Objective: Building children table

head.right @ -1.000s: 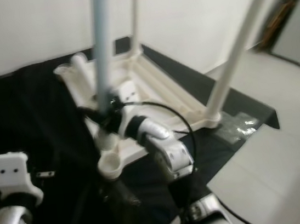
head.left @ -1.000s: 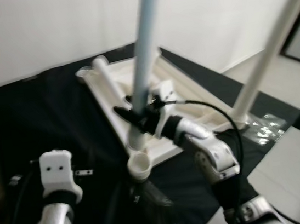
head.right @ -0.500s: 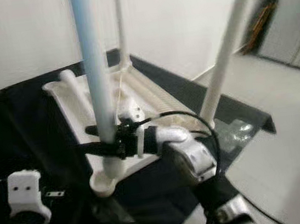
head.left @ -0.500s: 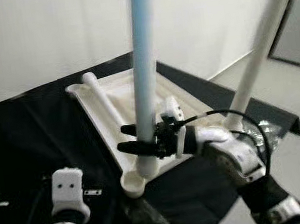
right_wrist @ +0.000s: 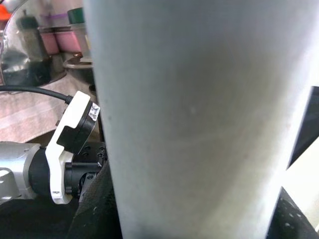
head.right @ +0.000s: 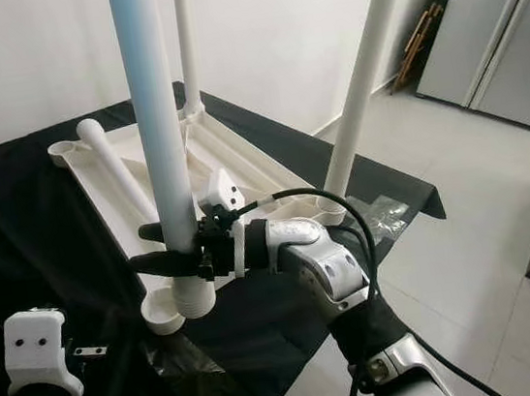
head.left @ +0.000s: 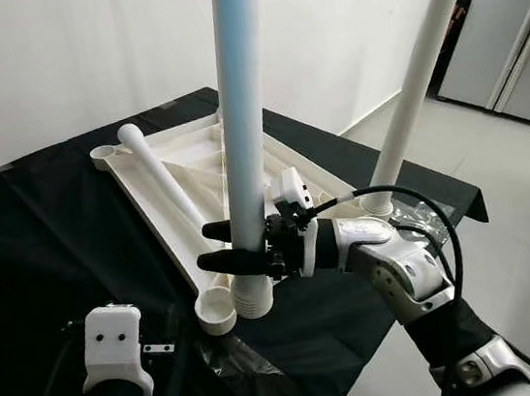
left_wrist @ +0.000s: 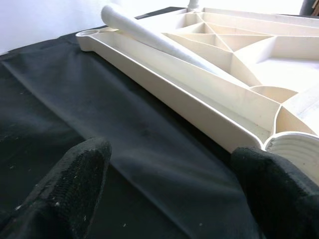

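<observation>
Right eye view had the right gripper [head.right: 176, 250] with both black fingers clamped round the pale blue-white leg [head.right: 163, 153], low on the shaft just above its threaded end. Compared with a second earlier the leg had gone from tilted to pretty much upright, and its foot had come down right beside the corner socket [head.right: 161, 314] of the upturned tabletop [head.right: 262, 174], not yet seated in it. So it looked like the lining-up part was nearly done and the screwing-in was next.

Further out, the left gripper [left_wrist: 169, 194] hovered low over the black cloth [head.left: 45, 237] with its fingers spread apart, holding nothing. Two more legs [head.right: 362, 78] already stood up in the far corners, and a loose leg [head.left: 159, 173] lay across the tabletop's ribs, near enough to the socket to possibly get nudged.
</observation>
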`<state>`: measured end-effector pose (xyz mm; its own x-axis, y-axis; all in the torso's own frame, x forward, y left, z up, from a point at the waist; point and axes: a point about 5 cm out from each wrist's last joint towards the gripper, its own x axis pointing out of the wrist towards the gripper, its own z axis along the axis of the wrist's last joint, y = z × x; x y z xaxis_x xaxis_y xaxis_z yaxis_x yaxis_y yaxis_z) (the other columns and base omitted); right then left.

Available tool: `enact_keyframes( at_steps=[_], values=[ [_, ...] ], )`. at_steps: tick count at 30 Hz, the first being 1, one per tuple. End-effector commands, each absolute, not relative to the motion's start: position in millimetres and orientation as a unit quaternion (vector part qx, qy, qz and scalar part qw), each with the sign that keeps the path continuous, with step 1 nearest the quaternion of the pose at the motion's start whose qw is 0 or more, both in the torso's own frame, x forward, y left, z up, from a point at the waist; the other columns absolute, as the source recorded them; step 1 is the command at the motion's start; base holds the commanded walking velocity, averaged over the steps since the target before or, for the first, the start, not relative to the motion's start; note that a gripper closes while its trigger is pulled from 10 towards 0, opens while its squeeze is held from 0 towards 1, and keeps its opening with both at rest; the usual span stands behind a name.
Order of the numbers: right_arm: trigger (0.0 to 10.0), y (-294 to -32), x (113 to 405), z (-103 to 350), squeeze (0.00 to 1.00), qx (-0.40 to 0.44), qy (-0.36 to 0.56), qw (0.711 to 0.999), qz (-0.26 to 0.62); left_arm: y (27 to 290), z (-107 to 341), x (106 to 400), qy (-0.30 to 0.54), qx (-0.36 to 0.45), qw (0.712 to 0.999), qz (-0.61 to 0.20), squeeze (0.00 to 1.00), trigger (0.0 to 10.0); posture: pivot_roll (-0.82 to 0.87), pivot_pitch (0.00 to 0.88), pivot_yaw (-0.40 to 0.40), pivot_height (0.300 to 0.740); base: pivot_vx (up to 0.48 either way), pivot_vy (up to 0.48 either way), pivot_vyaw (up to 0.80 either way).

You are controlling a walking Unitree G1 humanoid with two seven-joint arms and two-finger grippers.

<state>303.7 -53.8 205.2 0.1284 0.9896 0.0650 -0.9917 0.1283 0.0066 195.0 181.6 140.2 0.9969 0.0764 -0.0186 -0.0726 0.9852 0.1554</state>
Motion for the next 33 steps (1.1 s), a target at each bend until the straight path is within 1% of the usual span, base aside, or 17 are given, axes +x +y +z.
enact_keyframes(
  at_steps=[1,7,9,11,12,13,14,16,19,21,28,33],
  values=[
    [10.0,-53.1,305.4,209.5,0.0,0.024,-0.027,0.749,0.662,181.3,142.7,193.7,0.012,0.085,0.996,0.034,0.0,10.0,-0.04,0.097,-0.095,0.74,0.0,0.0,0.0],
    [10.0,-52.0,311.2,211.2,0.0,0.032,-0.029,0.76,0.648,184.6,143.0,194.1,0.016,0.095,0.995,0.04,0.0,10.0,-0.04,0.101,-0.091,0.74,0.0,0.0,0.0],
    [10.0,-52.2,312.1,210.7,0.0,0.034,-0.028,0.757,0.652,187.3,143.0,193.5,0.02,0.099,0.994,0.05,0.0,10.0,-0.04,0.107,-0.089,0.74,0.0,0.0,0.0],
    [10.0,-53.8,310.9,209.4,0.0,0.033,-0.025,0.742,0.669,190.8,143.1,192.0,0.023,0.102,0.993,0.06,0.0,10.0,-0.03,0.115,-0.089,0.74,0.0,0.0,0.0],
    [10.0,-55.1,309.6,208.9,0.0,0.031,-0.022,0.73,0.682,192.9,142.7,190.6,0.027,0.101,0.992,0.067,0.0,10.0,-0.03,0.125,-0.088,0.74,0.0,0.0,0.0],
    [10.0,-55.1,309.6,208.9,0.0,0.031,-0.022,0.73,0.682,192.9,142.7,190.6,0.027,0.101,0.992,0.067,0.0,10.0,-0.03,0.125,-0.088,0.74,0.0,0.0,0.0],
    [10.0,-56.1,308.8,208.8,0.0,0.029,-0.021,0.722,0.691,194.3,142.5,189.5,0.03,0.1,0.992,0.072,0.0,10.0,-0.03,0.128,-0.089,0.74,0.0,0.0,0.0],
    [10.0,-58.3,308.6,209.3,0.0,0.023,-0.018,0.711,0.703,195.7,140.4,186.8,0.042,0.104,0.991,0.076,0.0,10.0,-0.03,0.138,-0.09,0.74,0.0,0.48,0.0],
    [10.0,-60.6,312.9,212.5,0.0,0.018,-0.018,0.71,0.704,194.4,140.7,184.7,0.041,0.093,0.992,0.075,0.0,10.0,-0.02,0.147,-0.091,0.74,0.0,0.476,0.0],
    [10.0,-62.6,315.7,215.5,0.0,0.015,-0.018,0.707,0.707,192.8,143.0,182.8,0.035,0.101,0.992,0.07,0.0,10.0,-0.02,0.156,-0.092,0.74,0.0,0.33,0.0],
    [10.0,-64.6,319.8,220.0,0.0,0.009,-0.022,0.703,0.711,190.8,142.7,179.7,0.04,0.097,0.992,0.069,0.0,10.0,-0.01,0.168,-0.092,0.74,0.0,0.0,0.0],
    [10.0,-59.0,322.5,221.6,0.0,0.019,-0.029,0.704,0.709,190.7,143.6,178.9,0.043,0.104,0.992,0.064,0.0,10.0,-0.01,0.182,-0.091,0.74,0.0,0.0,0.0]
  ],
)
